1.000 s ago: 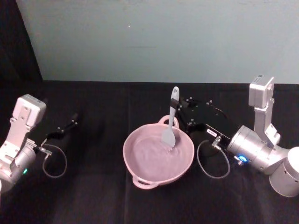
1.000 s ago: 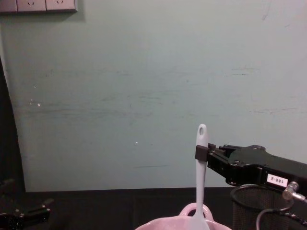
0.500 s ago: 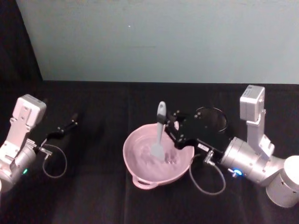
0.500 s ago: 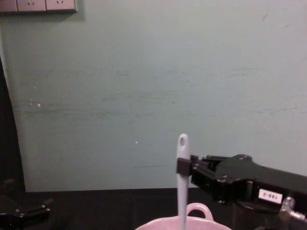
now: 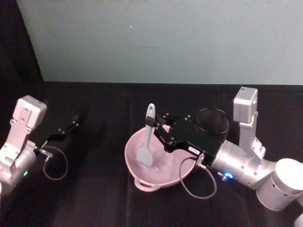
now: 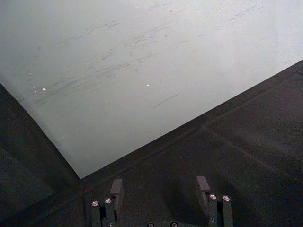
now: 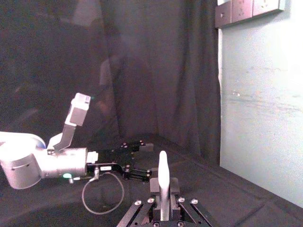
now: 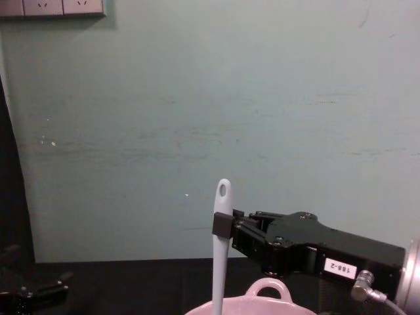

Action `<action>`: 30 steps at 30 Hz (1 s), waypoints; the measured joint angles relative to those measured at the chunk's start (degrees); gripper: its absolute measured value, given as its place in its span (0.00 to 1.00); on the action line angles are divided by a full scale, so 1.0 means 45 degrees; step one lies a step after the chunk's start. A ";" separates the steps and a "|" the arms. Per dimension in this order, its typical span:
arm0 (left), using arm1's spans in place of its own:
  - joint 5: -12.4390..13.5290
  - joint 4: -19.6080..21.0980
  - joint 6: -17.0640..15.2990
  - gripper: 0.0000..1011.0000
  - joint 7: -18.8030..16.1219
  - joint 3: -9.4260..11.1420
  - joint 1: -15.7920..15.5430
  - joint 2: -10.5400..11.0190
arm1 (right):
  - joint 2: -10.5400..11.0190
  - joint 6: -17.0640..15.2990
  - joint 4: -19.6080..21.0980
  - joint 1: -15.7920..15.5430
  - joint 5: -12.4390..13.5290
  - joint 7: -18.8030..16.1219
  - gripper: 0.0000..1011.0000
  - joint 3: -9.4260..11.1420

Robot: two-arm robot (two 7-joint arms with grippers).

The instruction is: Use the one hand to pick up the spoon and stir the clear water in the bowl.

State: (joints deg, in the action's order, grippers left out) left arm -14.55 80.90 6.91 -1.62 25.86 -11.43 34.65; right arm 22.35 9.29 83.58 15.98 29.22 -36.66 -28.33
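The pale pink bowl (image 5: 134, 176) sits mid-table, and its loop handle (image 8: 268, 287) shows at the bottom of the chest view. The white spoon (image 5: 147, 137) stands nearly upright with its blade in the left part of the bowl. My right gripper (image 5: 155, 126) reaches in from the right and is shut on the upper handle, just below the hole. In the chest view the spoon (image 8: 221, 262) is clamped by the right gripper (image 8: 224, 225). The right wrist view shows the handle (image 7: 163, 182) between the fingers. My left gripper (image 5: 70, 126) rests open at the far left.
A black wire-mesh cup (image 5: 213, 121) stands right behind the bowl, beside my right arm. The table is covered in black cloth, with a pale green wall behind it. In the left wrist view, the left gripper (image 6: 159, 189) holds nothing. A cable loops near each wrist.
My right gripper has swept the spoon from the bowl's far right side to its left side, and the arm has come closer to me. The left arm has not moved.
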 joint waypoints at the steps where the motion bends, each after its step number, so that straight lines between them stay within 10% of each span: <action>1: 0.0001 0.0001 0.0000 0.99 0.0000 0.0000 0.0000 0.0000 | -0.0105 0.0004 -0.0224 0.0090 0.0125 -0.0060 0.12 -0.0002; 15: 0.0001 0.0000 0.0000 0.99 0.0000 0.0000 0.0000 0.0000 | -0.0585 -0.0074 -0.1785 0.0896 0.0349 0.0330 0.12 0.0214; 30: 0.0000 0.0001 0.0000 0.99 0.0000 0.0001 0.0000 0.0000 | 0.0184 -0.0026 -0.0921 0.0430 -0.0606 0.1112 0.12 0.0803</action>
State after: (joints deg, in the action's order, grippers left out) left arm -14.55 80.90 6.91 -1.62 25.86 -11.43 34.64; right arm 23.18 9.18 79.44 17.92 26.49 -31.66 -24.72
